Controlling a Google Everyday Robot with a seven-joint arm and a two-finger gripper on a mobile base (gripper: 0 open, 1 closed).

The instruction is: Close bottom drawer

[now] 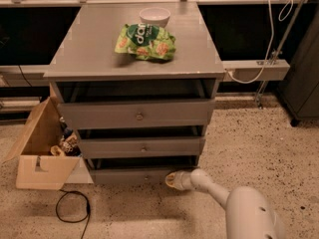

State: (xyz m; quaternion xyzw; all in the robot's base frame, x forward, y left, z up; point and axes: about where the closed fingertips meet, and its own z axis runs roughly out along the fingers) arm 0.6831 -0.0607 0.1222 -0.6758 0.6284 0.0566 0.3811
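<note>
Low at the cabinet's foot: gripper (174,179) against the bottom drawer (130,176), push-to-close step.
Nearest, the white arm (249,214) comes in from lower right and is cut off by the frame edge. The gripper sits at the right end of the drawer's slim front, apparently touching it; cannot tell if it is open or closed. The bottom drawer is the lowest of three, out a little, with a dark gap above. Judged: the push is in hand, and next needs a straight shove inward until flush; off-centre contact may skew it. Its knob (147,178) is barely readable. Left: cardboard box (37,168), cable loop (72,208). Farther up: middle drawer (142,147) and top drawer (137,114), both ajar, then chip bag (145,41) and white bowl (154,17). Drawer insides are hidden.
</note>
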